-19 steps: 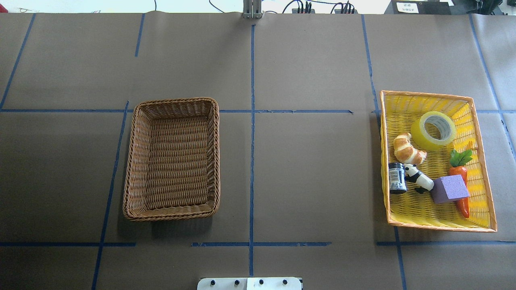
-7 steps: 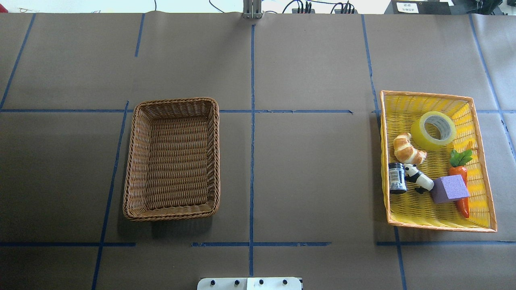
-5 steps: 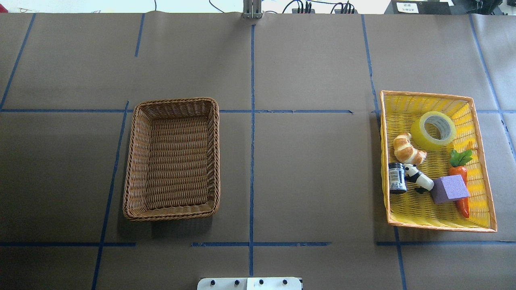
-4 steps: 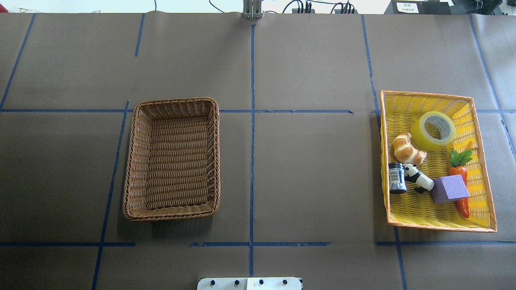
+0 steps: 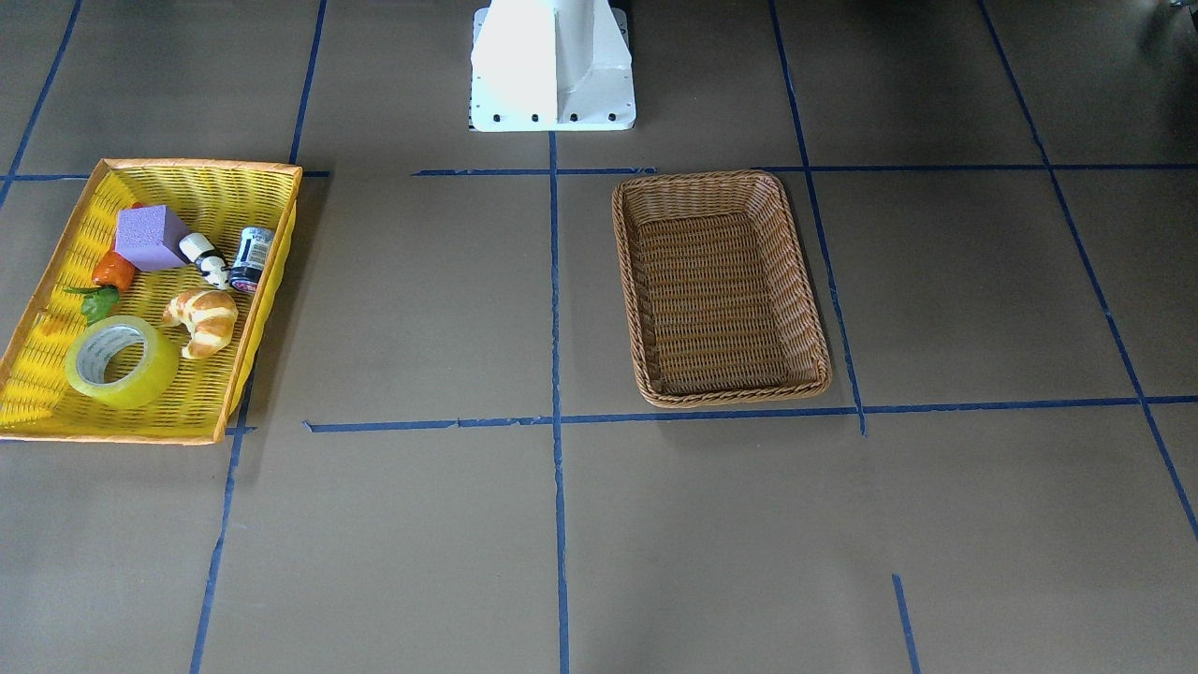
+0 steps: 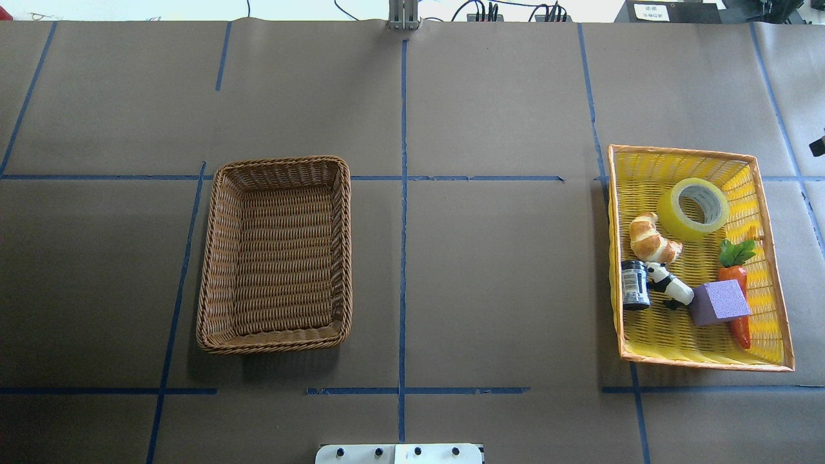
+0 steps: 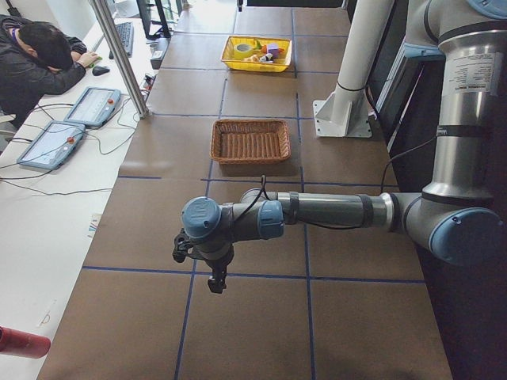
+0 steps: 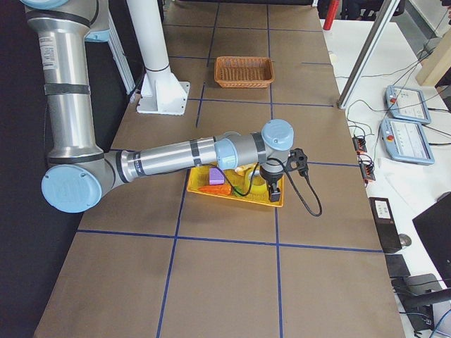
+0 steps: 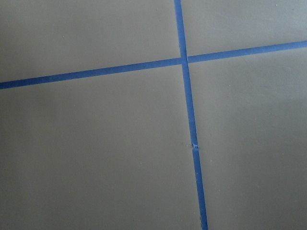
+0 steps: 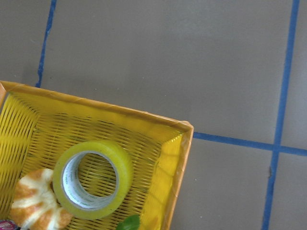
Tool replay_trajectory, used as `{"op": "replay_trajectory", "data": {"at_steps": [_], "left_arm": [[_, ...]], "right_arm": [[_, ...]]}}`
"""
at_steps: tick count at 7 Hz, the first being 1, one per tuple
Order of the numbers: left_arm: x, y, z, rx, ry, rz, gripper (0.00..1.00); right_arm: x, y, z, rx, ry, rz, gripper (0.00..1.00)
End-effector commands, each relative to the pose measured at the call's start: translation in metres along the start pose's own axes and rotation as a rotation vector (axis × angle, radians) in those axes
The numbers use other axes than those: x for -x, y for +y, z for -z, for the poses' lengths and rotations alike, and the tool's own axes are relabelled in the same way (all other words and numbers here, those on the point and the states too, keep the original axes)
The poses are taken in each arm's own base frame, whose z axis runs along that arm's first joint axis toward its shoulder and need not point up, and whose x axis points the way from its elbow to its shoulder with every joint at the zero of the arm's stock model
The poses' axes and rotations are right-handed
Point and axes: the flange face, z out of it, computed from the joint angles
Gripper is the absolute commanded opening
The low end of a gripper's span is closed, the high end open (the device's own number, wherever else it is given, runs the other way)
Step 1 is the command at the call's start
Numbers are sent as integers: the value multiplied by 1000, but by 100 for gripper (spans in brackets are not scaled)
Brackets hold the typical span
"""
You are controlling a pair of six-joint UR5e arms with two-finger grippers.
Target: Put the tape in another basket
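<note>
The right claw point(image 8: 274, 191) hangs by the edge of the yellow tray point(image 6: 683, 153); whether it is spread or pressed together cannot be told. Dropping off-centre, it could snag the croissant point(image 6: 651, 237) just beside the tape point(image 6: 671, 216). The tape, glossy yellow-green with grey core, lies flat in the tray's far corner.

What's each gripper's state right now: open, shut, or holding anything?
Left gripper: cannot be told, shows only in a side view.
Right gripper: cannot be told, same reason.
</note>
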Motion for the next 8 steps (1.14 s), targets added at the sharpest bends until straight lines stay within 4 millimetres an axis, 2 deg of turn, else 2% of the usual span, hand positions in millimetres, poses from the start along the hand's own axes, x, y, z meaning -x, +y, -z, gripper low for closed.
{"op": "replay_trajectory", "data": {"at_steps": [1,3,5,6,7,8], "left_arm": [[2,4,-3,5,1,2,100],[3,5,-4,7,2,4,100],[3,6,-4,7,2,6,100],[3,7,-5,8,2,7,100],[3,7,-4,7,2,6,100],[2,6,-4,6,2,6,100]], "right_arm": [[32,-3,-32,45,2,-40,100],[74,-8,-66,31,53,-107,100],[69,-9,-97,27,49,-90,100],[76,-11,-110,42,49,-136,100],[74,-19,-120,52,60,-152,100],[74,-16,-132,73,66,-154,100]]}}
